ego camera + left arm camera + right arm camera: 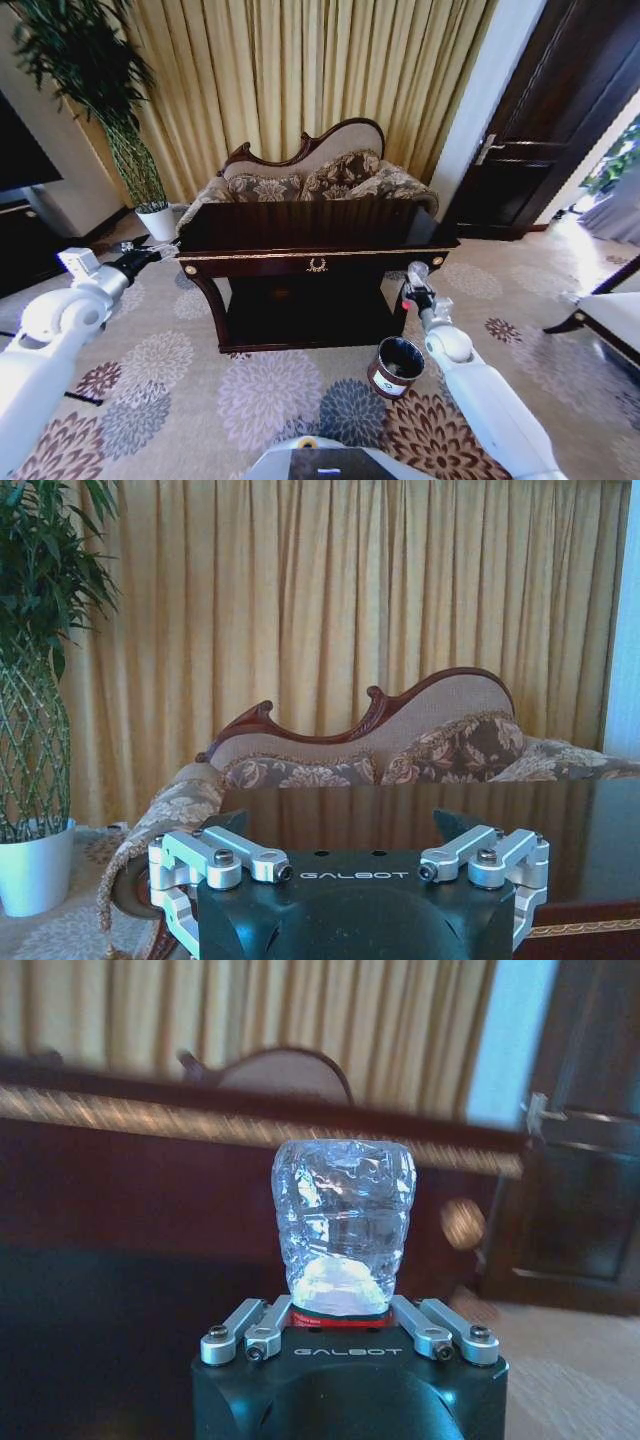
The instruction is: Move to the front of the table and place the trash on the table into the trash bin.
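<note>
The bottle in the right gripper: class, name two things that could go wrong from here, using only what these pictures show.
1. The right gripper holds the bottle at its label end only, so the crumpled body could tilt or slip out.
2. The trash bin is small and sits on the floor lower than the gripper, close by the table leg; a release from this height might miss its opening.

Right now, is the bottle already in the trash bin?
No. The bottle is clamped in the right gripper, held beside the table front and above the trash bin on the carpet.
</note>
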